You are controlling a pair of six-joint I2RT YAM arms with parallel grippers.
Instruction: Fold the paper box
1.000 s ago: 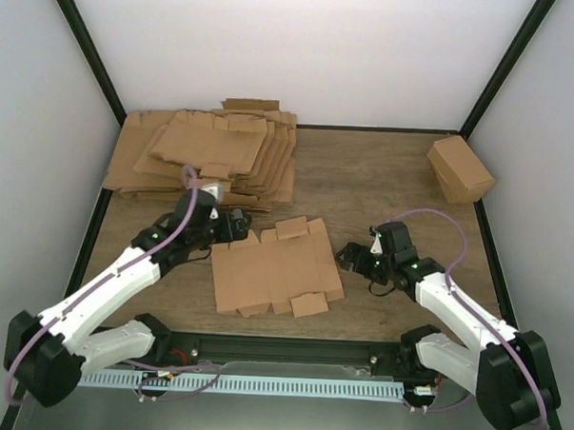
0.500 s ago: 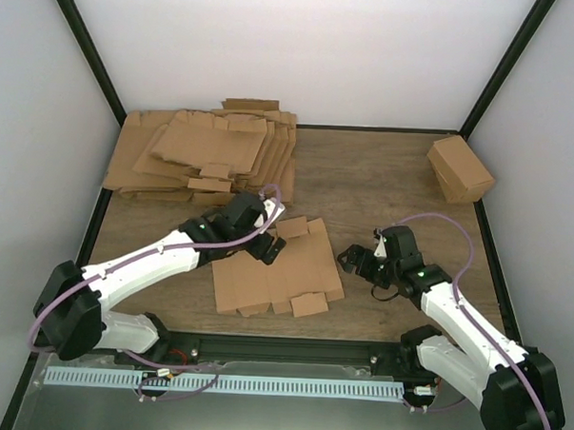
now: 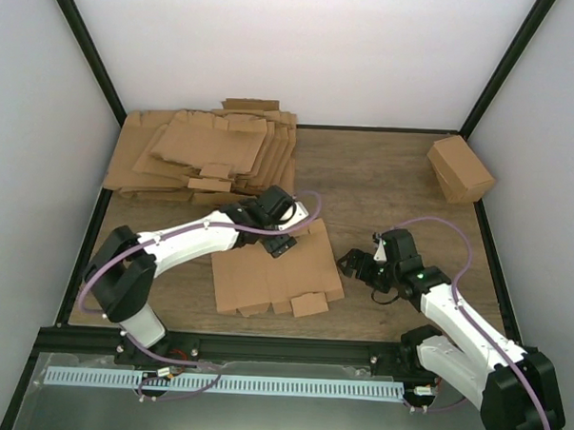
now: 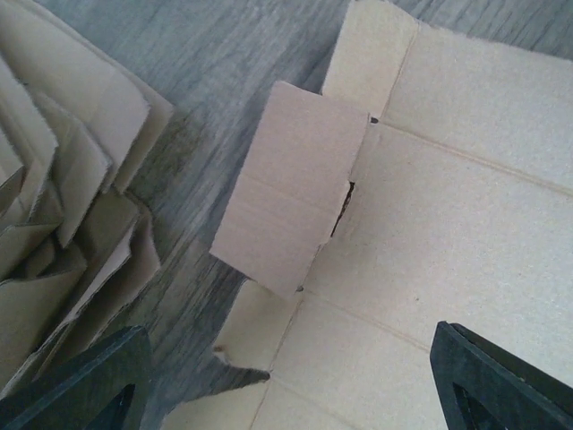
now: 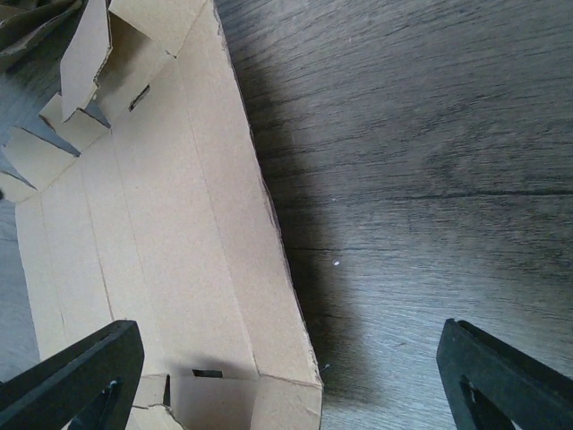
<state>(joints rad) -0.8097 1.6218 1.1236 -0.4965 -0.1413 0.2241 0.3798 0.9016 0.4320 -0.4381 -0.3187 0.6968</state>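
- Lying flat and unfolded at lower centre of the top view, the plain brown die-cut cardboard paper box (image 3: 270, 276) rests on the wood-grain table (image 3: 383, 195).
- Left gripper (image 3: 280, 241) hangs over a flap at its upper edge, fingers wide apart, holding nothing.
- Right gripper (image 3: 353, 266), equally wide, sits just beside the sheet's right edge.
- Upper left: thick pile of brown cardboard sheets (image 3: 204, 159).
- Upper right: closed brown cardboard cuboid (image 3: 459, 168), with bare wood between it and the sheet.

the top external camera looks down from high at the near side over the whole wooden table (image 3: 384, 181). both wrist cameras face down, close in — each shares the flat paper box (image 3: 275, 272) with it.
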